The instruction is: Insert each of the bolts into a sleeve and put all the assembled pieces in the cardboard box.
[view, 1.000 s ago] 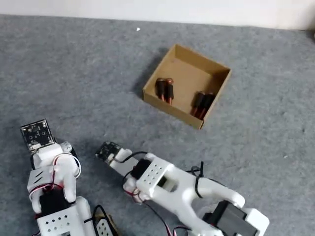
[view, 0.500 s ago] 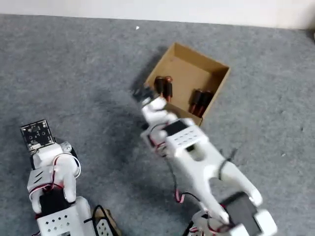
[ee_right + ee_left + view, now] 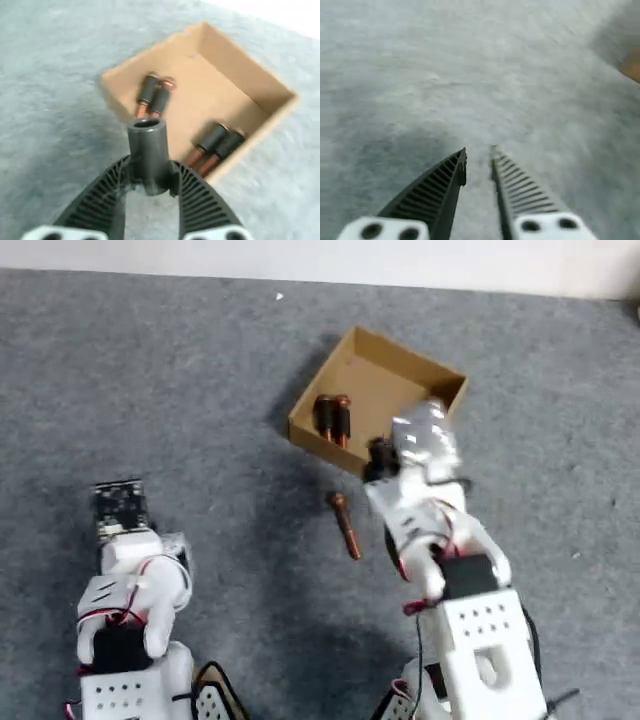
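My right gripper (image 3: pixel 150 168) is shut on a black sleeve (image 3: pixel 148 146), held upright over the near edge of the cardboard box (image 3: pixel 215 100). In the box lie two pairs of bolts in sleeves, one pair (image 3: pixel 155 95) by a side wall and one pair (image 3: pixel 218 142) near the front wall. From above, the right gripper (image 3: pixel 381 459) is at the box's (image 3: pixel 385 388) near wall, and one pair (image 3: pixel 333 420) shows. A bare copper bolt (image 3: pixel 345 525) lies on the carpet just in front of the box. My left gripper (image 3: pixel 478 157) hovers low over bare carpet, narrowly open with nothing in it.
Grey carpet covers the whole table. The left arm (image 3: pixel 130 575) stands at the front left, well away from the box and the bolt. A white wall strip (image 3: pixel 320 258) runs along the far edge.
The right arm swung from the front middle up to the box's near wall. The loose bolt on the carpet has come into sight. The left arm has shifted slightly right.
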Robot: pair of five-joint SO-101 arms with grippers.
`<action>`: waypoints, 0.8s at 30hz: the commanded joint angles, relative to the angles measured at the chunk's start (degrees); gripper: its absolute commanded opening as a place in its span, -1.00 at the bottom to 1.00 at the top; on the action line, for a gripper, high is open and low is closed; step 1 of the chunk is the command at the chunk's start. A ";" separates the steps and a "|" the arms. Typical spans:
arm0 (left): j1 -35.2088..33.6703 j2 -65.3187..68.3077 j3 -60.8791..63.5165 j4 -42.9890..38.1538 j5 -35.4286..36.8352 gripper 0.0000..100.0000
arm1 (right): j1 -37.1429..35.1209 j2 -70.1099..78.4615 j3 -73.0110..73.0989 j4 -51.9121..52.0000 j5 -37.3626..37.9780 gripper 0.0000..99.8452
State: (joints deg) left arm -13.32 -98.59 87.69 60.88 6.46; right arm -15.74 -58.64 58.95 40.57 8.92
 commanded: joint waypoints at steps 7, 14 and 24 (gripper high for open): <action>20.62 0.31 -13.32 8.09 -4.84 -0.56 | 12.09 -5.14 5.76 -0.22 -11.52 -0.99; 22.99 7.60 -19.65 8.09 -5.98 -0.55 | 17.71 -0.84 5.76 -0.57 -16.53 -0.99; 35.21 54.11 -41.01 1.85 4.84 -0.55 | 18.59 1.80 5.67 -0.66 -16.70 -0.99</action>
State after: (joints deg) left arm 17.19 -62.90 55.52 67.82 5.05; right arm 2.02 -56.88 65.10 40.57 -7.16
